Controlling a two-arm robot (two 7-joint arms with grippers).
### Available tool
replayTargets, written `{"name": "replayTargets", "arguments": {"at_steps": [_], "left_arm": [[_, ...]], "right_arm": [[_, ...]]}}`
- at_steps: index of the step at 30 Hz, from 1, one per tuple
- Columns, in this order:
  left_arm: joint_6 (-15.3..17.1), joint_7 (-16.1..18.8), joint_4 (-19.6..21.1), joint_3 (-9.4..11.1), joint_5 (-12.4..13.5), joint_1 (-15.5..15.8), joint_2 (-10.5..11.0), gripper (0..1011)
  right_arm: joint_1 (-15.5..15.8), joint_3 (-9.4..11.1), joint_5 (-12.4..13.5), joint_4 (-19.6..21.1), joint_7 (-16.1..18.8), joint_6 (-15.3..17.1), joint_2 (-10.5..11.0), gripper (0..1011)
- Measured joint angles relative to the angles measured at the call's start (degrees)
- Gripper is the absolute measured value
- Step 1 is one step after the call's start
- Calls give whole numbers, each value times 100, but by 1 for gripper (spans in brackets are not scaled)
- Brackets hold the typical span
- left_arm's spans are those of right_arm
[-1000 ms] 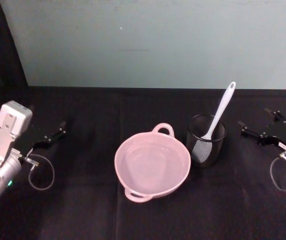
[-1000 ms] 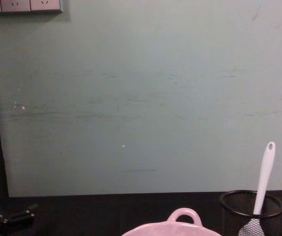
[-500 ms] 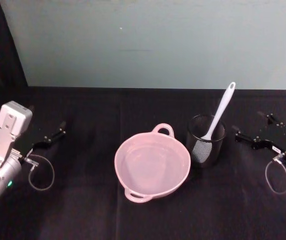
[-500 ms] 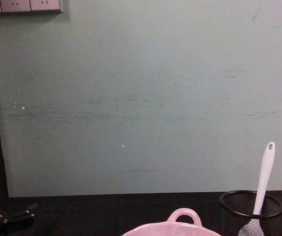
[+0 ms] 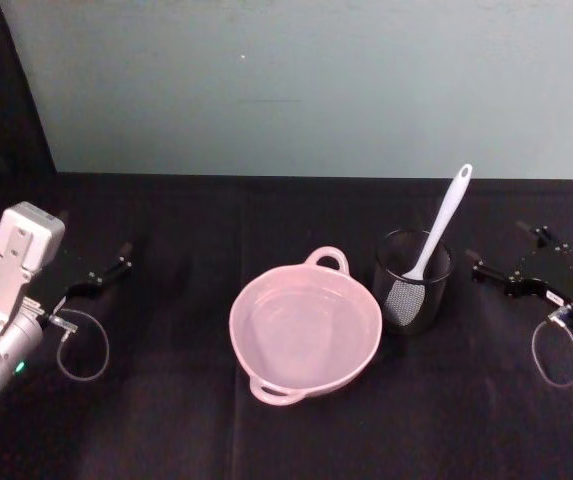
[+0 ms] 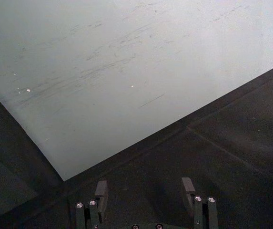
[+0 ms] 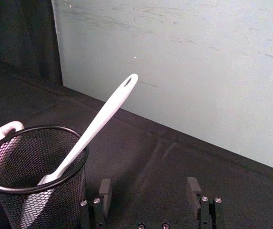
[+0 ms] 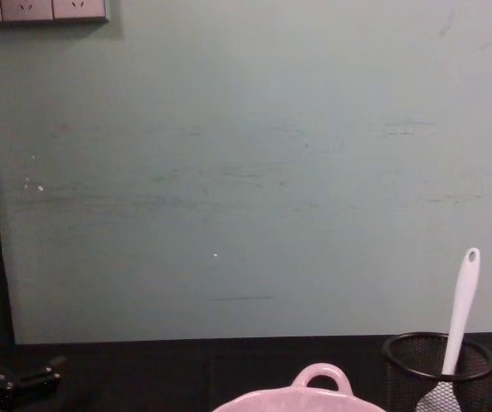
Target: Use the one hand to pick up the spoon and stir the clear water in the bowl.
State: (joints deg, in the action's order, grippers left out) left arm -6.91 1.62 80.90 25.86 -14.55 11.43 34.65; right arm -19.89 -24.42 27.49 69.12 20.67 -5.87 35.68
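Now spoon (image 5: 438, 228) stands tilted in black mesh cup (image 5: 413, 281), just beside pink bowl (image 5: 304, 329). Right gripper (image 5: 507, 270) near cup, fingers wide, holding nothing. Left gripper (image 5: 94, 279) parked far left, fingers wide. Risk: grab bumps cup, cup tips; thin handle slips.

The head camera looks steeply down on the black-clothed tabletop (image 5: 166, 420). The chest camera sits low, facing the pale green wall (image 8: 246, 172). The right wrist camera looks closely at the black wire-mesh cup (image 7: 36, 176), shared with both; the left wrist camera faces the wall
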Motion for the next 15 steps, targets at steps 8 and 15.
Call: {"name": "replayTargets", "arguments": {"at_steps": [8,15], "left_arm": [[0,0,0,0,0,0,0,1005],[0,0,0,0,1,0,0,1005]], "right_arm": [[1,4,7,0,3,-5,0,1002],[0,4,11,0,7,-11,0,1002]]}}
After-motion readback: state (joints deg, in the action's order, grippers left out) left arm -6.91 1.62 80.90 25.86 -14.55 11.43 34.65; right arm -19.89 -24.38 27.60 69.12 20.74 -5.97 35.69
